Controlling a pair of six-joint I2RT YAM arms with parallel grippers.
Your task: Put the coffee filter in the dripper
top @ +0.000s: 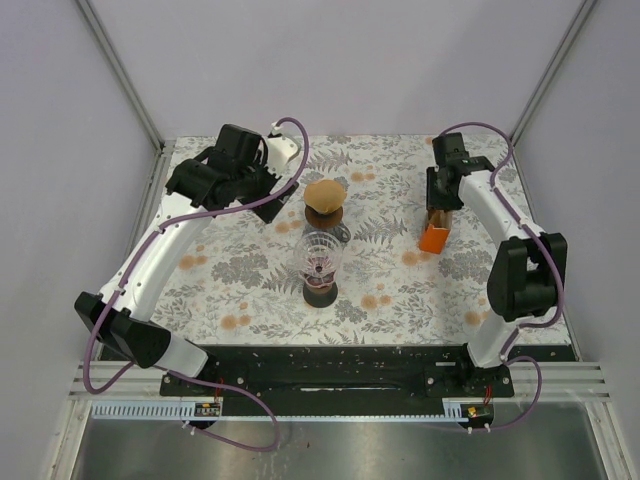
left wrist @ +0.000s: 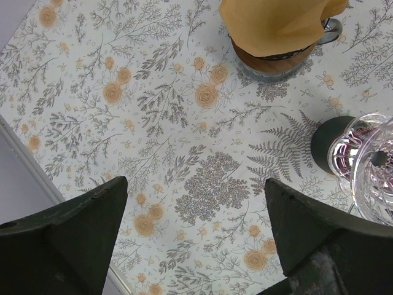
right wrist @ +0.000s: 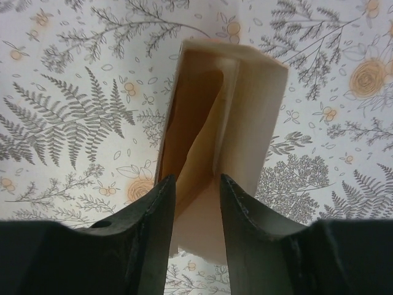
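L claw (left wrist: 196, 184) stood released, worktop (left wrist: 92, 92) below, glass dripper (left wrist: 368, 166) at its right | R claw (right wrist: 196, 178) straddled coffee filter (right wrist: 206, 138) in holder (right wrist: 270, 104) below, grip: cannot tell

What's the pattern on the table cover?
The table cover is white, printed with grey ferns and orange flowers. It shows clearest in the left wrist view.

White cloth (top: 390, 290), grey ferns, orange blooms
Print runs all over; tan filter (top: 325, 194) upper centre; orange box (top: 435, 239) at right; purple cables (top: 88, 350).
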